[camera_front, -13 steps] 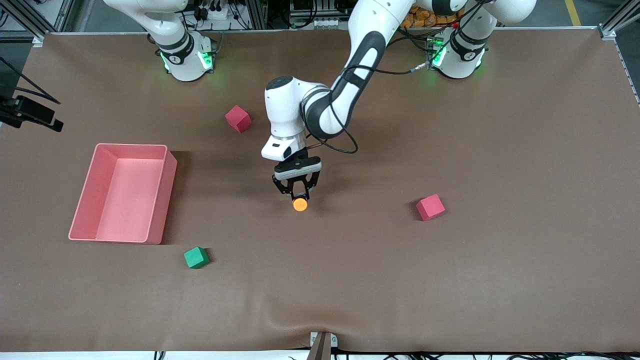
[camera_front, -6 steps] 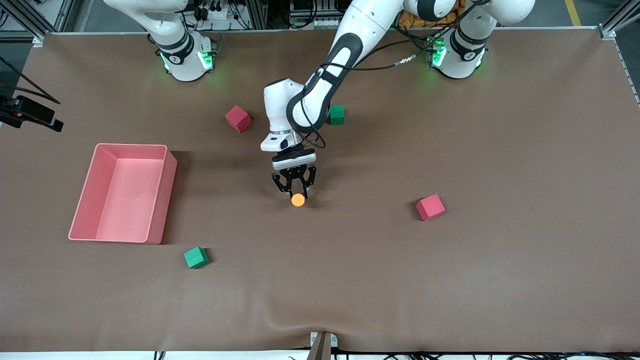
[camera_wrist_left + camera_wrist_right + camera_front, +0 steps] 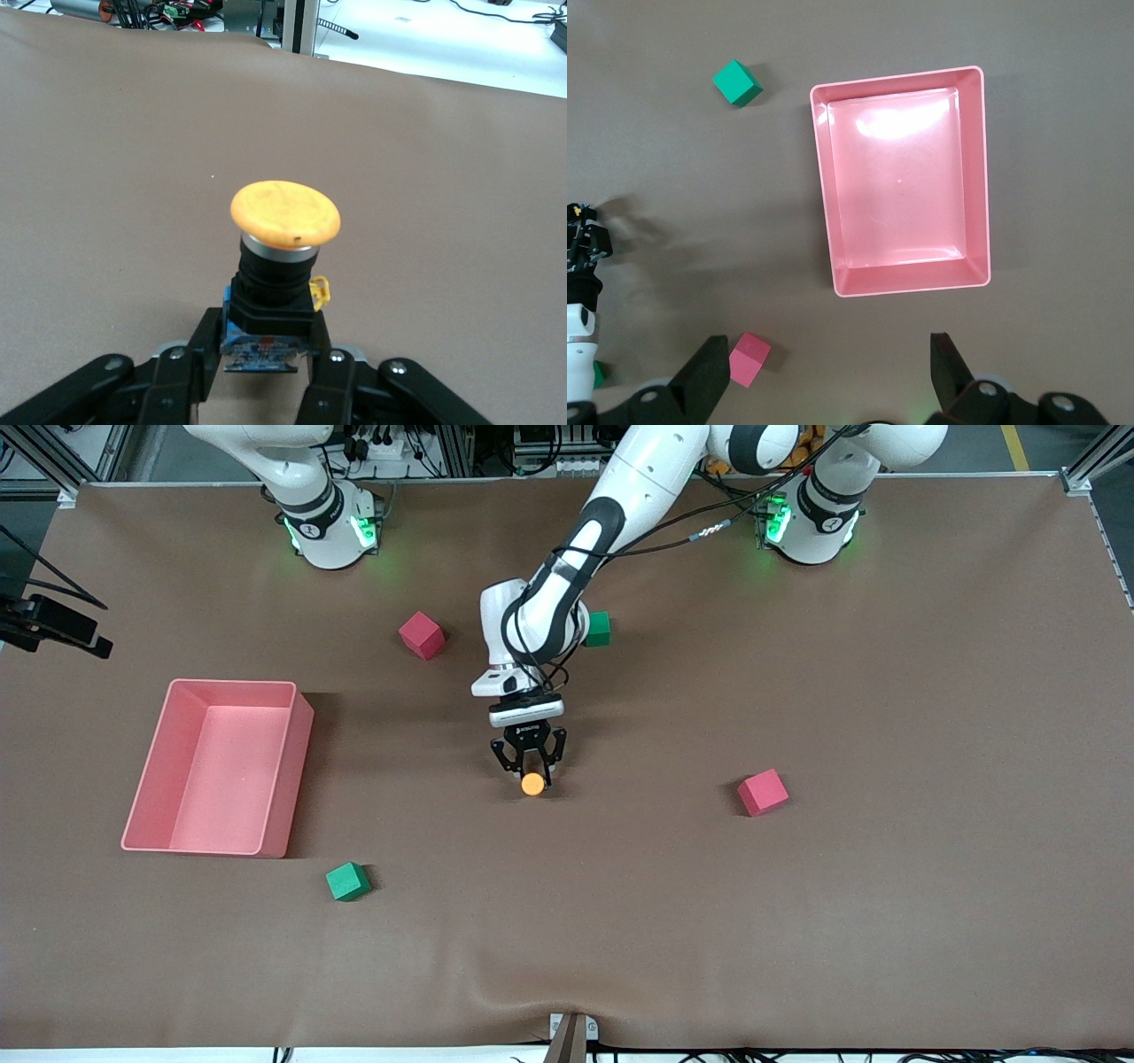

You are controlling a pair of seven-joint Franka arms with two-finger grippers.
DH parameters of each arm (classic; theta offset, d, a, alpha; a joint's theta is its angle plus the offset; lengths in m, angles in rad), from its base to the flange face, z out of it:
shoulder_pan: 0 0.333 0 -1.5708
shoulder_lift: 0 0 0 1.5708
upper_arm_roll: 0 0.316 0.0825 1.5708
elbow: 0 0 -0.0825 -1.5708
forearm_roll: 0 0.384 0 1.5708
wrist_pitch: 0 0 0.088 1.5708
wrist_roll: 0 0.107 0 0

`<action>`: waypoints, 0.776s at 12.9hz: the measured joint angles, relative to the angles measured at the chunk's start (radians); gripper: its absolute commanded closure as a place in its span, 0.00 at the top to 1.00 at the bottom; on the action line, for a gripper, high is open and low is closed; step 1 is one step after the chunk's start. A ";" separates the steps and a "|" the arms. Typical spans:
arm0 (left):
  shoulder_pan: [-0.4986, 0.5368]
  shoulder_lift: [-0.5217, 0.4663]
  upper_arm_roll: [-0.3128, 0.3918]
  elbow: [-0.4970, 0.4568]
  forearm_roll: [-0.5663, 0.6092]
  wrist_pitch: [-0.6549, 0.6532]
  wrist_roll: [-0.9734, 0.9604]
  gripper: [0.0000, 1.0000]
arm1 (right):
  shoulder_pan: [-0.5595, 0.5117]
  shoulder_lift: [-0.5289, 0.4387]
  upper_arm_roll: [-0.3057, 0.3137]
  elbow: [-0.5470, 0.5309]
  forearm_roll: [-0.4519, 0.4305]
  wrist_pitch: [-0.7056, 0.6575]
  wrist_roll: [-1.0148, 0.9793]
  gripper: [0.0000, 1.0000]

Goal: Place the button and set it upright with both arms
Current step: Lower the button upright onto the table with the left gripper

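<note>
One button [image 3: 532, 784], L tool [image 3: 530, 771] lowered.

Brown mat-covered table [image 3: 886, 921]; aluminium frame posts [image 3: 1094, 465] at corners.

Green cube [image 3: 598, 628] half hidden by left arm, right tool [image 3: 824, 372] cut off (fingertips only), right arm waiting.

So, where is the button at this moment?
The button sits near the table's middle in the front view, cap up, gripped at its base by the left gripper, between the pink tray and a red cube.
</note>
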 measured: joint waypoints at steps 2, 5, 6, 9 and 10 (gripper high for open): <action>-0.001 0.009 0.000 0.000 0.044 0.008 -0.053 0.00 | 0.000 0.000 0.000 0.000 0.000 0.000 0.000 1.00; -0.001 0.024 -0.001 0.000 0.128 0.010 -0.149 0.00 | 0.001 -0.001 0.002 0.000 0.000 0.001 0.000 1.00; -0.001 0.031 -0.004 0.000 0.138 0.010 -0.160 0.04 | 0.003 -0.001 0.003 0.000 0.001 0.001 0.000 1.00; -0.004 0.039 -0.007 0.000 0.140 0.010 -0.162 0.27 | 0.005 -0.002 0.007 0.000 0.001 0.001 0.000 1.00; -0.004 0.039 -0.007 0.000 0.140 0.010 -0.162 0.79 | 0.005 -0.003 0.007 0.000 0.001 0.001 0.000 1.00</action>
